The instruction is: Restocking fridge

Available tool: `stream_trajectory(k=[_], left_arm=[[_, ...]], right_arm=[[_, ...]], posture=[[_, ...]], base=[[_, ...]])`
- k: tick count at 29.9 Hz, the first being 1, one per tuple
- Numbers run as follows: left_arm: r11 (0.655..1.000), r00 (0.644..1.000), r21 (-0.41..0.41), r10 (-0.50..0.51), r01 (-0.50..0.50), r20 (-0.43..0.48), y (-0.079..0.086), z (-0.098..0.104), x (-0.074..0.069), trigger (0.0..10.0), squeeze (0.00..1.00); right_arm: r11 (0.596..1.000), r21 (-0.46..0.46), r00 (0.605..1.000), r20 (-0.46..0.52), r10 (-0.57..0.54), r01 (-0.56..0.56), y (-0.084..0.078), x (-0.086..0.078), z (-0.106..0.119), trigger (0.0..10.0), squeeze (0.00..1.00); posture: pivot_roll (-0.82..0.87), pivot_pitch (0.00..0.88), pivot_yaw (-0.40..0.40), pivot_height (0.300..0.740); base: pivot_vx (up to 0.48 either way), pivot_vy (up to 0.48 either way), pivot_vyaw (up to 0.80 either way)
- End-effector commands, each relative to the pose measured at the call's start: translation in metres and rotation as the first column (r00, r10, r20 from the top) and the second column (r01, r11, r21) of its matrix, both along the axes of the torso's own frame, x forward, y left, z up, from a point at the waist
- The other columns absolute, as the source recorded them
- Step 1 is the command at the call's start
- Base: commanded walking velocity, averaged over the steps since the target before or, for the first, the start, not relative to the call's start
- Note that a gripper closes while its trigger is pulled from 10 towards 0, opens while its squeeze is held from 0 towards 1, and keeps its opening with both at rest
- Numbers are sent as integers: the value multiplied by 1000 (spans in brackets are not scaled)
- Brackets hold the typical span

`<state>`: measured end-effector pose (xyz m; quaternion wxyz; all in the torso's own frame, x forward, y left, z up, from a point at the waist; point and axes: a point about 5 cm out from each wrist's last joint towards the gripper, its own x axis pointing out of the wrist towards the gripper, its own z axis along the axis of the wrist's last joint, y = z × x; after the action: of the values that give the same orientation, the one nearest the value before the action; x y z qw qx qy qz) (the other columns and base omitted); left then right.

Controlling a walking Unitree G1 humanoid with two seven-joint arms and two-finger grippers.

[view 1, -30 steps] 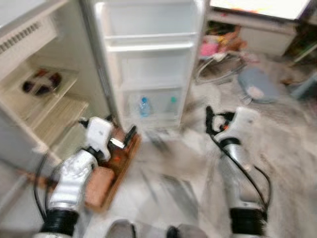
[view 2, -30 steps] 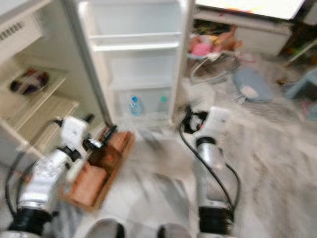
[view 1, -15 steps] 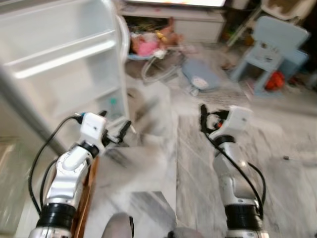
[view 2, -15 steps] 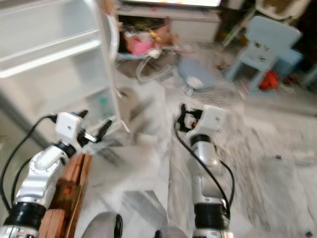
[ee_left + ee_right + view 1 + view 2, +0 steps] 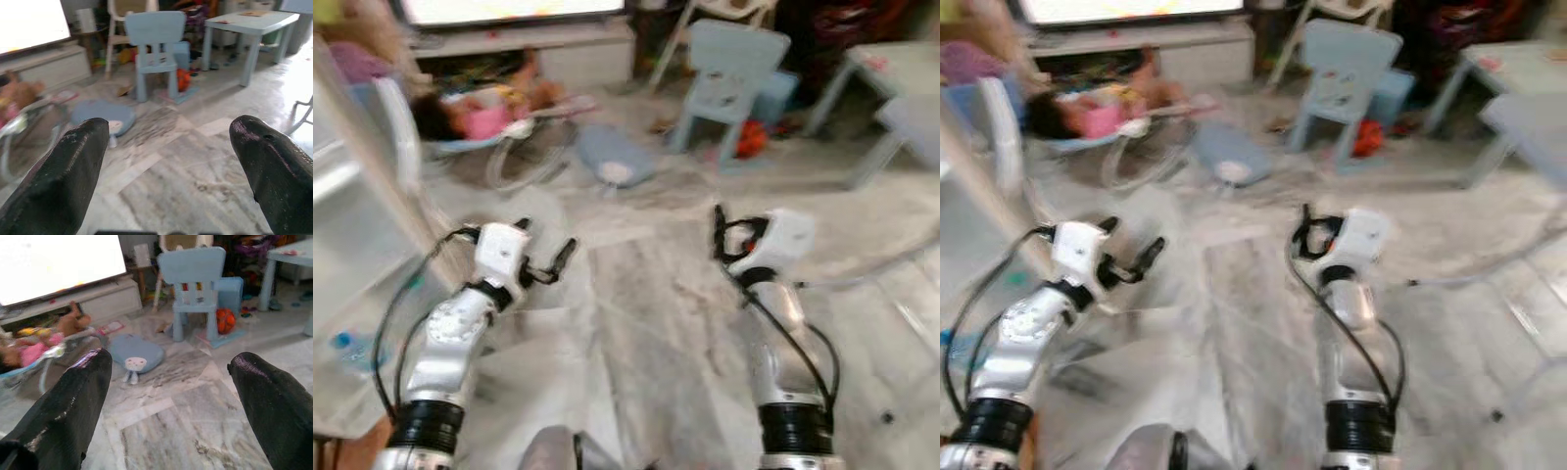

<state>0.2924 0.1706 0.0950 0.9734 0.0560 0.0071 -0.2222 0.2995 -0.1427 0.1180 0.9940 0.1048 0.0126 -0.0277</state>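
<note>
Fridge door [image 5: 362, 225]: one, white, at the far left edge, blurred. One water bottle [image 5: 347, 348] with a blue cap sits low in it, left of the left arm.

Left end effector [image 5: 168, 147]: one, raised at mid height over the marble floor [image 5: 646, 313]; arm bent at the elbow, forearm angled up and toward the middle. Its two black fingers [image 5: 68, 171] stand wide apart, released, nothing between them.

Baby bouncer [image 5: 1107, 122]: one, behind the left arm, with pink contents, too blurred to tell more. One round blue cushion [image 5: 134, 352] with a small white figure on it lies on the floor just beside the bouncer.

Right end effector [image 5: 166, 401]: one, raised at the same height, forearm near upright. Its two fingers [image 5: 269, 396] are spread wide, released, empty.

Light blue child's chair [image 5: 193, 279]: one, upright, beyond both end effectors. One orange ball [image 5: 225, 319] rests beside its legs.

Light blue worktop [image 5: 249, 22]: one small table, at the far right.

Bright screen [image 5: 58, 262]: one, on a low white stand [image 5: 105, 296], along the back.
</note>
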Motion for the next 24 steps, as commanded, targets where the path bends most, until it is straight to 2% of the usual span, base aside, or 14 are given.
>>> stream_trajectory(k=[1,8,11,19,24], left_arm=[[1000,999,-4,-27,28,18,-7,5,3,10000,0],[998,998,32,-49,48,31,-2,12,4,10000,0],[1000,999,22,-10,9,44,4,13,2,10000,0],[1000,1000,-15,24,-24,8,-1,2,-2,10000,0],[999,998,3,54,-54,-27,3,-6,-6,10000,0]], right_arm=[[1000,-8,1000,4,-29,29,-8,0,1,10000,0],[1000,-17,999,26,-24,25,-9,4,9,10000,0],[999,-15,999,19,-33,34,-10,3,7,10000,0],[1000,-30,1000,11,-6,7,-6,0,3,10000,0],[999,-47,1000,7,0,0,-7,-3,0,10000,0]], posture=[[67,98,-38,740],[69,129,-40,740],[72,124,-45,740],[74,98,-47,740],[76,84,-44,740]], base=[[480,0,-800],[480,0,-800],[475,0,-800],[468,0,-800],[446,0,-800]])
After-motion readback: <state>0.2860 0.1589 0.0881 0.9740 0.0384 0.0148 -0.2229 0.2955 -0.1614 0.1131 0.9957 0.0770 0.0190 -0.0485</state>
